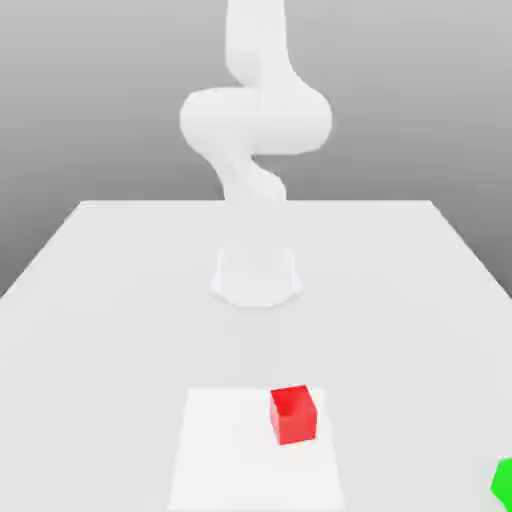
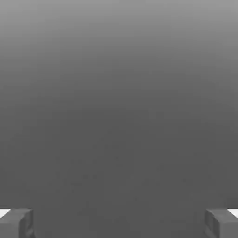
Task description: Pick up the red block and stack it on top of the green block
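The gripper [image 2: 119,223] is wide apart with nothing between its fingers [image 2: 16,222]. The red block [image 1: 293,414] sits on a pale square [image 1: 220,450] on the worktop [image 1: 100,300]; the green block [image 1: 503,482] lies well apart, toward the exterior view's right edge.

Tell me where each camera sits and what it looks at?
Exterior view: off the arm, across the white table, facing the white robot arm; small red cube near, small green cube at the right edge.
Hand view: on the hand, facing plain grey; open jaws' grey fingertips show.
Shared: nothing recognisable.
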Controlling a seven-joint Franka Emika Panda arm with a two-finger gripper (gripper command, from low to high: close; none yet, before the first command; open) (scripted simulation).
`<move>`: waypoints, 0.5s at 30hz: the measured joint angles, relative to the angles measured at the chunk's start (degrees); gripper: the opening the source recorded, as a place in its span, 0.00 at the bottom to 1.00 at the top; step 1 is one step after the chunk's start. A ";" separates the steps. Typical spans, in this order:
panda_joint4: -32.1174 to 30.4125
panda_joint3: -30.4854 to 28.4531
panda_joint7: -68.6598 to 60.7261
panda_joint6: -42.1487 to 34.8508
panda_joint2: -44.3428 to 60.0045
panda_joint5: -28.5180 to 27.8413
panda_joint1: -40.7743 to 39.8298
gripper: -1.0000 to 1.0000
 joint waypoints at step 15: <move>-19.25 0.40 -5.57 19.44 32.16 1.68 5.19 0.50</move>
